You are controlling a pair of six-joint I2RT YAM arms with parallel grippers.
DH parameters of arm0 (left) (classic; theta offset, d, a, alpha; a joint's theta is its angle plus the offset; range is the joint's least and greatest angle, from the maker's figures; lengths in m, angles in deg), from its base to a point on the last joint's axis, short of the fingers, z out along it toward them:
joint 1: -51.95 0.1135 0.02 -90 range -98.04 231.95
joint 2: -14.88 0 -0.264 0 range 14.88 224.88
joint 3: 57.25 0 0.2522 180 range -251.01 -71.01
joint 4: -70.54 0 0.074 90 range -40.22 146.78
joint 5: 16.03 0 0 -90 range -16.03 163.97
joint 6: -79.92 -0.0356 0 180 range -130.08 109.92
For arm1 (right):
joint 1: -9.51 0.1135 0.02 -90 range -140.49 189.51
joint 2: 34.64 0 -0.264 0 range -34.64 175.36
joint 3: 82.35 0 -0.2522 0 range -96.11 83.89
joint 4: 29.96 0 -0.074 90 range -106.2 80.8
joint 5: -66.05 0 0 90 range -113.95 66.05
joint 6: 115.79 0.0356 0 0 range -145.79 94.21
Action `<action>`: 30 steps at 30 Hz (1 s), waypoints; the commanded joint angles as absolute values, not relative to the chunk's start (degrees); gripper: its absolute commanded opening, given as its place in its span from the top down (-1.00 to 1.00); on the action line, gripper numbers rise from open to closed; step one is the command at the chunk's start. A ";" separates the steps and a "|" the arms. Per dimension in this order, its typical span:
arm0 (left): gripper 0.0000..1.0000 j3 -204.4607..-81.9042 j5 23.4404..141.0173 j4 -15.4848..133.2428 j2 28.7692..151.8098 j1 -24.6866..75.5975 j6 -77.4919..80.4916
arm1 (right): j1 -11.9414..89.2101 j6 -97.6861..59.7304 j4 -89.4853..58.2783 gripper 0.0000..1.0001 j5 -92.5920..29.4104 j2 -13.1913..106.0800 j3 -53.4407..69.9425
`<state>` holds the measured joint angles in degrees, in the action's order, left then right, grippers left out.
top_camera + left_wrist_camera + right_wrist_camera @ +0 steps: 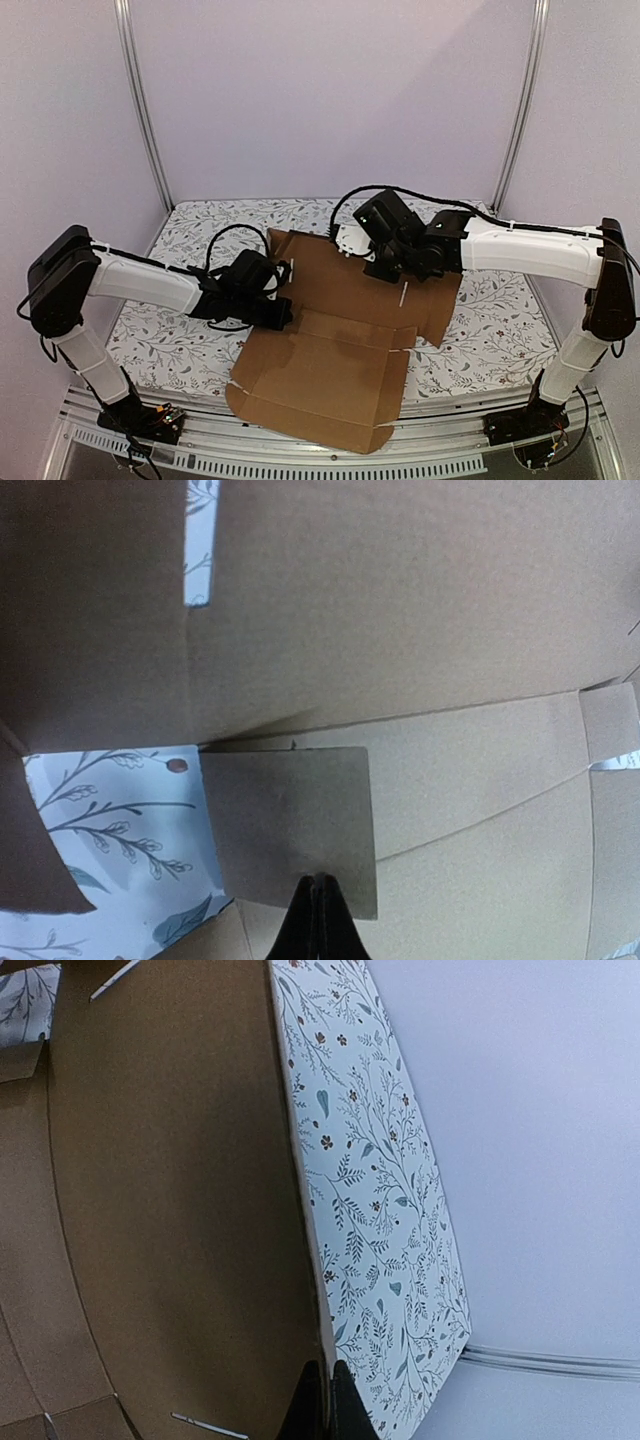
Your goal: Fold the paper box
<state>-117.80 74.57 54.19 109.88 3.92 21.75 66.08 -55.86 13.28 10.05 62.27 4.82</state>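
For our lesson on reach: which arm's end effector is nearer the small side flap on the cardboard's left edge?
Left. The left end effector is right at the flap, fingertips at its edge. The right end effector is across the cardboard, at its back edge.

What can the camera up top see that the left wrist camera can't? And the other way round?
Only the top view shows both whole arms, the right gripper and the entire paper box, opened out as one big sheet with flaps. Only the left wrist view shows, up close, a small flap whose edge sits right at the closed tips of the left gripper. Both views show the brown cardboard and the flowery tablecloth beneath it.
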 commanded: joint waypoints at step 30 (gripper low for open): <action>0.97 -117.17 57.97 32.97 78.27 5.20 12.13 | 66.36 -58.76 9.37 1.00 10.86 62.11 8.35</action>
<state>-117.73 59.88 38.38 82.50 3.66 14.48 66.11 -56.67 12.25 10.09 62.27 6.61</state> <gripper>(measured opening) 0.013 0.010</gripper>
